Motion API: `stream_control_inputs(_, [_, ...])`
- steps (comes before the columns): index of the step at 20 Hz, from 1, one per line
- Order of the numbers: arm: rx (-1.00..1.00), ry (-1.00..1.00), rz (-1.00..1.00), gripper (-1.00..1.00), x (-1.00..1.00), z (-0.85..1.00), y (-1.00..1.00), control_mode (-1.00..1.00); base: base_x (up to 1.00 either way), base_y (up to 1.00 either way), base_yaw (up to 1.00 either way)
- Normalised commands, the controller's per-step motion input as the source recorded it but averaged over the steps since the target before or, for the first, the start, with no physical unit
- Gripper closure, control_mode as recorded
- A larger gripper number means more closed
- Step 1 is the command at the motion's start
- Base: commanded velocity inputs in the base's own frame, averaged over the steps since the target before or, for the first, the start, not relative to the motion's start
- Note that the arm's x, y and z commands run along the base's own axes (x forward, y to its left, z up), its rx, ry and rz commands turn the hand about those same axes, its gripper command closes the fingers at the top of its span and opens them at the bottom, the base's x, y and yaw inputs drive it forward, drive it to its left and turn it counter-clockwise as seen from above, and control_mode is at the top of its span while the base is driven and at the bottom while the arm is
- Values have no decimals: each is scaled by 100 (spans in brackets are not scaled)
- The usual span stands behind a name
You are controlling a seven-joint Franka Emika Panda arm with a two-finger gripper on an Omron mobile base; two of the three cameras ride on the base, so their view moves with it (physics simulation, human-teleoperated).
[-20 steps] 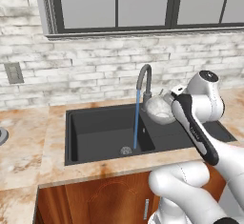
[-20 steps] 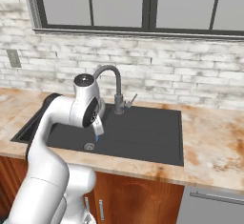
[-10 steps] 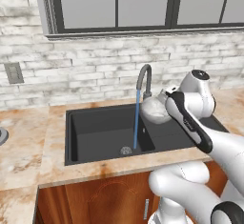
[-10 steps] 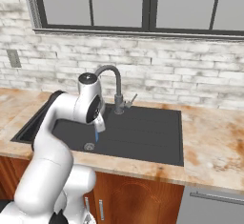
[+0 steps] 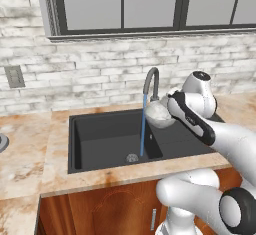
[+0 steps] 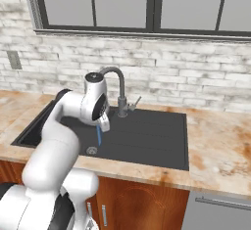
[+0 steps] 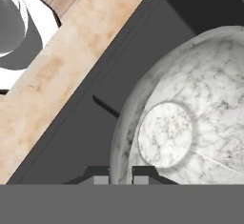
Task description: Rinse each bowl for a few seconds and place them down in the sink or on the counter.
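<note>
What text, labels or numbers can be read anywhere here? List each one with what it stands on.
None that can be read: only faint, blurred lettering shows, on the black panel of the arm's wrist.
The bowl in the gripper bears only grey marbling.
The tap, sink, counter and wall outlet carry no lettering.

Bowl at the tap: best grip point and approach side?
The rim. The bowl is thin-walled, round and too wide to span, so pinch one wall, one finger inside, one outside, coming from the side away from the tap. The gripper is already shut on the bowl that way, its rim between the fingertips.
</note>
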Motion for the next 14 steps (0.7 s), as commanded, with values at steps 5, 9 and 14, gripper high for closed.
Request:
stream_control_inputs(5, [0,3,2,100,33,-9,3,-100,0,0,0])
stream_control_inputs(9, [0,2,2,100,34,-8,3,-100,0,0,0])
stream_control_inputs(14, [1,2,2,100,33,-8,3,-100,0,0,0])
